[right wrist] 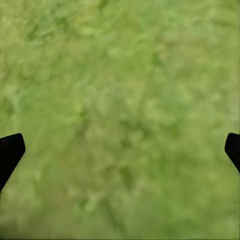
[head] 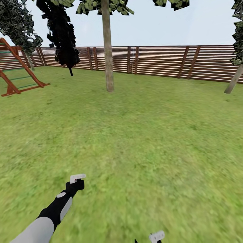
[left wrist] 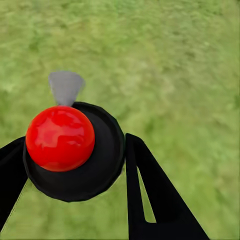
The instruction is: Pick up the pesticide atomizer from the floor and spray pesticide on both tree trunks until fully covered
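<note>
My left gripper (left wrist: 75, 175) is clamped around the pesticide atomizer (left wrist: 75, 150): in the left wrist view its round black body with a red dome sits between my two black fingers, a grey nozzle poking out ahead over the grass. In the head view the same gripper (head: 77, 182) is held out low over the lawn (head: 145, 135), near its front edge, with its own whitish piece on top. So I judge the pickup done. My right gripper (right wrist: 120, 150) hangs empty, its fingers spread wide apart over bare grass.

The spraying looks untouched. One tree trunk (head: 107, 50) stands well ahead, near the fence (head: 162, 60) at the back edge of the lawn, and another trunk (head: 233, 82) leans at the far right. I see no white specks on either. What is left, as I judge it: drive up, cover the first trunk, then the second.
</note>
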Robot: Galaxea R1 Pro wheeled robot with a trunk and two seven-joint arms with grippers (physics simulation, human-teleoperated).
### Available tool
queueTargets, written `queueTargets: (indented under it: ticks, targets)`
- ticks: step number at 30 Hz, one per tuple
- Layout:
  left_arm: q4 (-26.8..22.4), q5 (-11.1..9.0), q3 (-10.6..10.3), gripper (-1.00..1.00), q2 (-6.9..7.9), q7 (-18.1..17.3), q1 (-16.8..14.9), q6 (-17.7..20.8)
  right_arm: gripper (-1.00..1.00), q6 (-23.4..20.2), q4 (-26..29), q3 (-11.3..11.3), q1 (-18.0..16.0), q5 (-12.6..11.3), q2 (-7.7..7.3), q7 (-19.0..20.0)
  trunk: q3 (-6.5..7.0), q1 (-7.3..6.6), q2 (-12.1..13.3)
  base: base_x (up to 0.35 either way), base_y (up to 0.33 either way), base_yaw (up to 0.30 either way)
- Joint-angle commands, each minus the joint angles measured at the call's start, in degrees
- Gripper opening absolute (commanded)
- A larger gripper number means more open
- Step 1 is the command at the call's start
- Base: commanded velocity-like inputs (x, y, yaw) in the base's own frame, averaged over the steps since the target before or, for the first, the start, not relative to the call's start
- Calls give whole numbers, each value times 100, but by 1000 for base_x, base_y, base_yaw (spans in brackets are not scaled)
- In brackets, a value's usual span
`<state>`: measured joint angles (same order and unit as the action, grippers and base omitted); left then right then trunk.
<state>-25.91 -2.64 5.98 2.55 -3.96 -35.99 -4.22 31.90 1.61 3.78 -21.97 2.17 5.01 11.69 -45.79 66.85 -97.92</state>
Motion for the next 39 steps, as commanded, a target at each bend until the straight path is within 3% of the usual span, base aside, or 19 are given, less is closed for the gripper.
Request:
queueTargets:
  ticks: [1, 39]
  targets:
    - [-1, 0, 0, -100, 0, 1, 2, 0, 100, 0, 1, 0, 0, 1, 0, 0, 0, 0, 0, 307, 119, 0]
    - [3, 0, -3, -100, -4, 1, 3, 0, 100, 0, 2, 0, 0, 1, 0, 0, 0, 0, 0, 307, 118, 0]
